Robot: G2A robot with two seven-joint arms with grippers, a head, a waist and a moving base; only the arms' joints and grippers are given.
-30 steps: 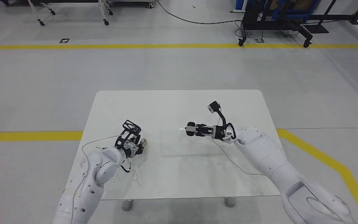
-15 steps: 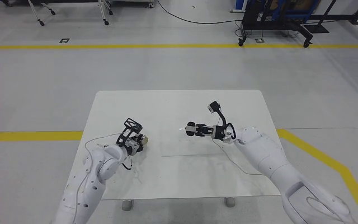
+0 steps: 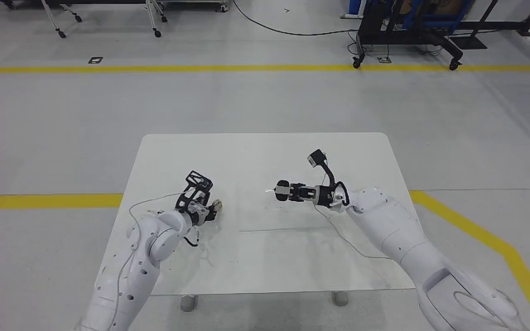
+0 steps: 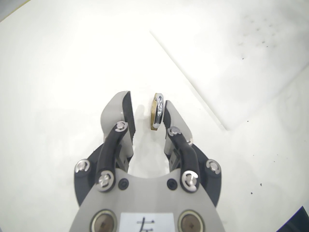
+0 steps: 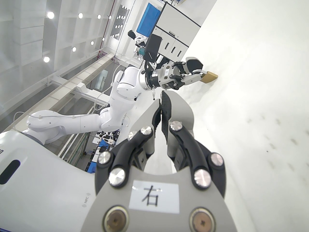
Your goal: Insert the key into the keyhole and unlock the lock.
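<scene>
Left gripper [image 4: 147, 100] first: fingers apart, straddling the lock [image 4: 157, 112], which stands on its edge on the table [image 4: 72, 49]. It's right up against one finger, and the other finger is clear of it. Over on my other side, the right gripper [image 5: 162, 98] is pressed together. From the top view a thin pale sliver pokes past its tip, and I take that for the key [image 3: 270, 191], well apart from the lock. Now the worry: if I close unevenly, that balanced lock could topple or twist, and the keyhole, which I can't see, may end up facing away. A key that thin could also pivot between my pads on contact. Count: one lock, one key, two grippers, one table
</scene>
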